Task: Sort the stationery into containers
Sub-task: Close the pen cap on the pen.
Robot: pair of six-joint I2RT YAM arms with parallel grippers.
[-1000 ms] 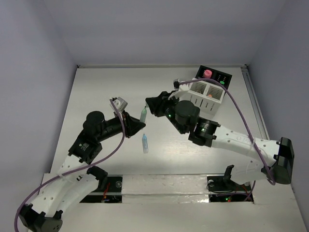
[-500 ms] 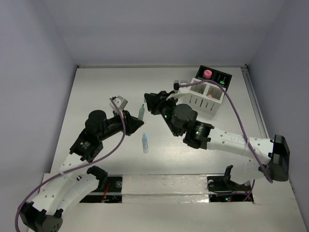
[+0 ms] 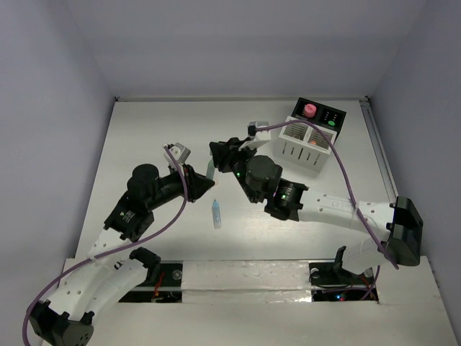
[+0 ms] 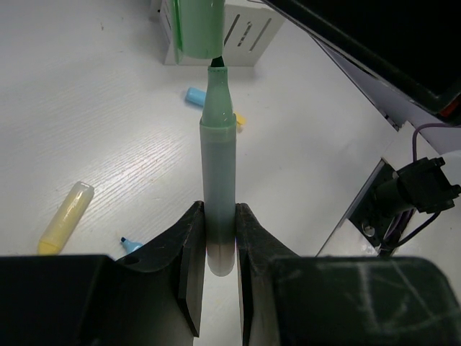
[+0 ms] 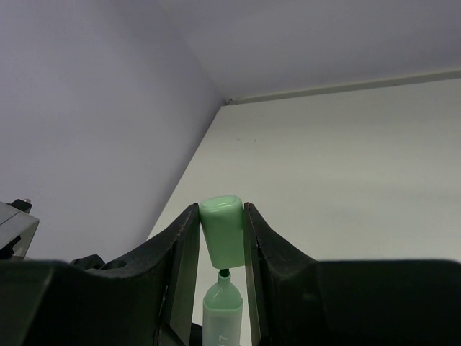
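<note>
Left gripper (image 4: 217, 215) is clamped on the lower barrel of a green pen (image 4: 217, 151), held upright with its bare tip at the mouth of a green cap (image 5: 222, 232). The right gripper (image 5: 220, 213) pinches that cap between its jaws. Both meet well left of the white box (image 3: 305, 141). A black box (image 3: 328, 117) joins the white box's far side, with 1 pink-capped bottle (image 3: 309, 109) in it. Left of the white box and nearer the arms, 1 blue pen (image 3: 216, 214) lies on the table (image 3: 144, 130). The left wrist view shows 1 yellow pen (image 4: 65, 216) and 2 blue chunks (image 4: 194, 95) on the table
</note>
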